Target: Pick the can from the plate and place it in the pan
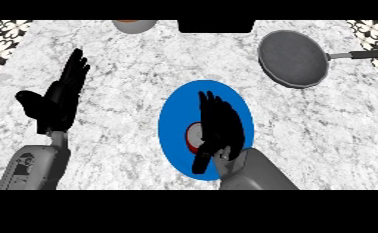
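Presently the can (194, 136) sits on the blue plate (177, 106), half hidden under the straight-fingered, unclosed right hand (221, 126).

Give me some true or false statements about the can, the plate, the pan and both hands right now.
1. The can sits on the blue plate. True.
2. The can is inside the pan. False: it is on the plate.
3. The right hand is over the plate and partly covers the can. True.
4. The left hand touches the pan. False: it rests open at the left, well apart from the pan.
5. The pan's handle points toward the plate. False: it points to the right edge.
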Controlling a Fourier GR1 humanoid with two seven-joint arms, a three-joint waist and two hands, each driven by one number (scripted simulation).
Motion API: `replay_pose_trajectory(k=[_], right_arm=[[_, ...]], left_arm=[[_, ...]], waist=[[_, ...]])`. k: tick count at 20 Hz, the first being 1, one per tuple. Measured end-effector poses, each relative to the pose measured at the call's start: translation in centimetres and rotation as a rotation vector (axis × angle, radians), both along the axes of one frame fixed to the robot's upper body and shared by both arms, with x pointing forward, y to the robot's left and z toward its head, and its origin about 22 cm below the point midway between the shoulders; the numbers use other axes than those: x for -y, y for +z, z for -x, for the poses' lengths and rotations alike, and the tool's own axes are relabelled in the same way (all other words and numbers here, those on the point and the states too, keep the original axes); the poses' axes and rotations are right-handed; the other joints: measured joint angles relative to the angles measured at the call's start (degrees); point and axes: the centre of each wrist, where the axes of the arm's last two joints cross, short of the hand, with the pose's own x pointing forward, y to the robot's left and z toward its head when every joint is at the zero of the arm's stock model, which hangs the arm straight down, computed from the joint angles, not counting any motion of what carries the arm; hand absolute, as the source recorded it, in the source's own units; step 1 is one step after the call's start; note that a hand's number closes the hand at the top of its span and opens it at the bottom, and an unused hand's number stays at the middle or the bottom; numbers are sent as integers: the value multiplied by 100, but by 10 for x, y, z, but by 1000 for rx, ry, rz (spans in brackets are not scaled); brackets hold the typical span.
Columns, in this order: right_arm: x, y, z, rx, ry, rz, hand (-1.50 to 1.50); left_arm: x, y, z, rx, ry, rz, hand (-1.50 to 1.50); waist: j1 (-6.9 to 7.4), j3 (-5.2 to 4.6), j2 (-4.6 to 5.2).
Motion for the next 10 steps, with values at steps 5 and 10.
replay_pose_trajectory(k=[5,10], right_arm=[[1,-11,-1,-49,1,-2,150],[-8,-15,-7,-38,80,9,150]], left_arm=[[-2,3,4,-5,1,2,0],[-3,6,4,1,-1,-1,0]], waist=[[8,1,-1],[13,-5,-27]])
